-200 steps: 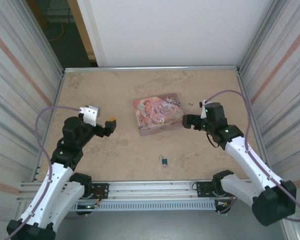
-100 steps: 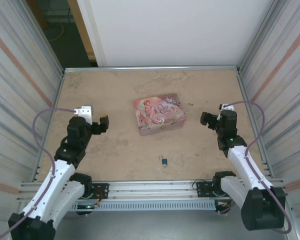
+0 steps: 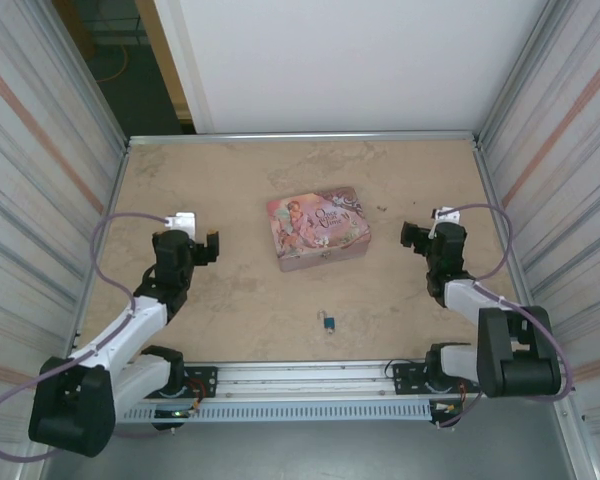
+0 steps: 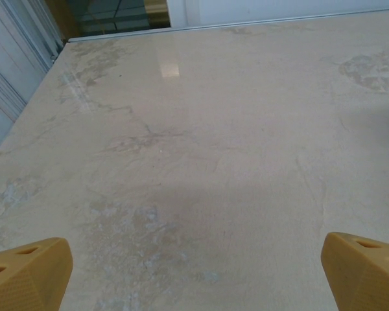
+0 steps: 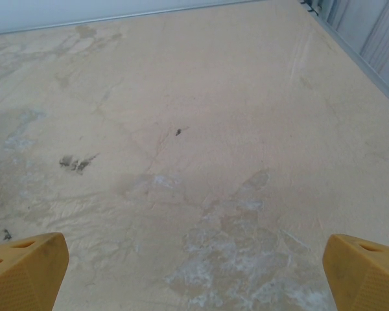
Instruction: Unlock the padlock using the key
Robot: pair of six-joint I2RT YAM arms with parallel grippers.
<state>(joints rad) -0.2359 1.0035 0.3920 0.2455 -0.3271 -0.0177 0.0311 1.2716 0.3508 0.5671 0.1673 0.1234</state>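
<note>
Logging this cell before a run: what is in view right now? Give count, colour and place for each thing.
padlock: one, blue-teal body with silvery shackle, near middle of the table's front edge, apart from the tin
tin box: one, pink, illustrated, centre of the table
table: one, beige marbled
side walls: two, ribbed grey, left and right
left gripper: one, black with yellow-orange fingertips, open, left of the tin
right gripper: one, same colours, open, right of the tin
</note>
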